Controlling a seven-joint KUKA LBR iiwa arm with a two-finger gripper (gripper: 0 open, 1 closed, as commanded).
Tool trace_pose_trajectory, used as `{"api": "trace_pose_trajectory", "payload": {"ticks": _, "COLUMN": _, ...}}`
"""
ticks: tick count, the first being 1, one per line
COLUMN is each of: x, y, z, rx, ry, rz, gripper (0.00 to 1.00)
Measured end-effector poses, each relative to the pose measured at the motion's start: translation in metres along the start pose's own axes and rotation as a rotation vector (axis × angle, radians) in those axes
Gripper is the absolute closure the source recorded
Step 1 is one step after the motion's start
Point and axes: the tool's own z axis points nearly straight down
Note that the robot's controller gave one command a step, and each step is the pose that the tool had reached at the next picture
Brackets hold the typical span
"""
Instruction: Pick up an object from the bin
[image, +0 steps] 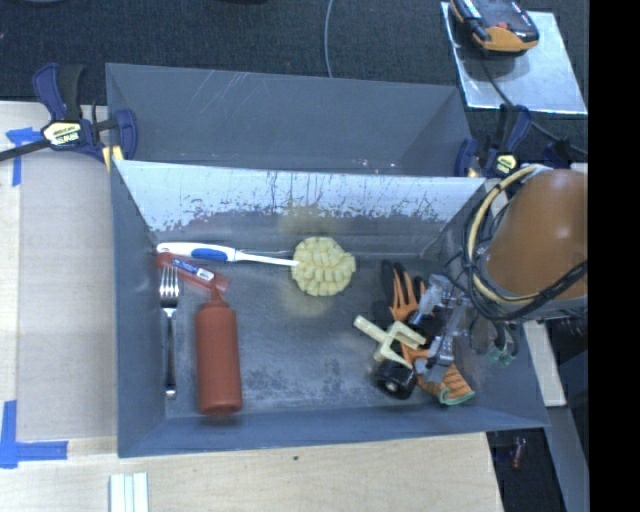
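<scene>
Grey bin (300, 205), arm in from the right under its orange cover (540, 235), with cables looped around the wrist. Left side of the floor: red bottle (218, 360) lying flat, fork (169, 335) just beside it, and a white-handled brush (322, 266) across the back with its yellow head near the centre. All of that is well apart from the gripper (432, 345), which is down in the near-right corner in a small heap: cream piece (385, 338), orange piece (403, 290), black piece (392, 380), orange-and-green piece (455, 388). Likely pick is something in that heap, but I can't tell which. Can't tell if the claw is open or closed either, too much clutter around it. Risks: the pieces touch and overlap, so a close could catch two, or clip an edge and drop it on the lift. The corner walls are near, so the claw could scrape one. The loose cables could snag a piece.
</scene>
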Motion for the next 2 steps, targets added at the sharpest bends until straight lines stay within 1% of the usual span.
{"api": "trace_pose_trajectory", "payload": {"ticks": 1, "x": 0.001, "y": -0.017, "z": 0.030, "rx": 0.001, "ry": 0.006, "rz": -0.071, "gripper": 0.00}}
{"api": "trace_pose_trajectory", "payload": {"ticks": 2, "x": -0.012, "y": -0.054, "z": 0.077, "rx": -0.001, "ry": -0.024, "rz": 0.108, "gripper": 0.00}}
